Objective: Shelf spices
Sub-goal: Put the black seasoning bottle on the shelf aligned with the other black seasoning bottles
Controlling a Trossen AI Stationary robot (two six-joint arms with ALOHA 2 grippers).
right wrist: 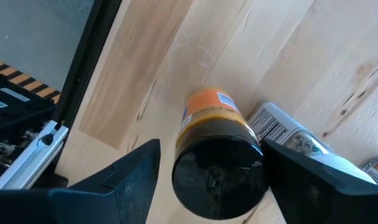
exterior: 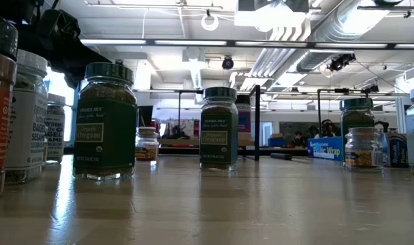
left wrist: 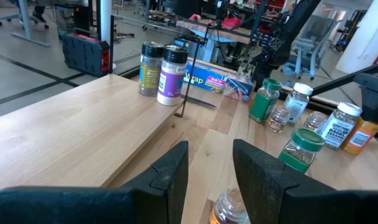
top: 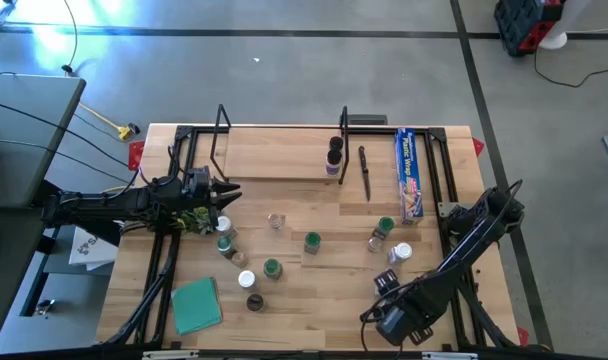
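Observation:
The shelf [top: 274, 152] is a light-wood board with black wire frames, lying at the table's far side. Two spice jars [top: 334, 155] stand on its right end, also the jars [left wrist: 164, 71] in the left wrist view. More jars stand scattered on the tabletop, such as the green-lidded ones [top: 312, 242] [exterior: 105, 122]. My left gripper [top: 232, 190] [left wrist: 211, 168] is open, level, just off the shelf's near left edge, with a clear-lidded jar [left wrist: 229, 208] on the table ahead of its fingertips. My right gripper [right wrist: 204, 168] is open, pointing down, its fingers on either side of a dark-lidded orange jar [right wrist: 219, 163].
A blue wrap box [top: 410, 175] and a dark knife [top: 365, 172] lie right of the shelf. A green leafy bunch [top: 194, 220] sits under the left arm, and a green pad [top: 196, 305] lies near left. A white-labelled jar [right wrist: 282, 134] stands right beside the orange one.

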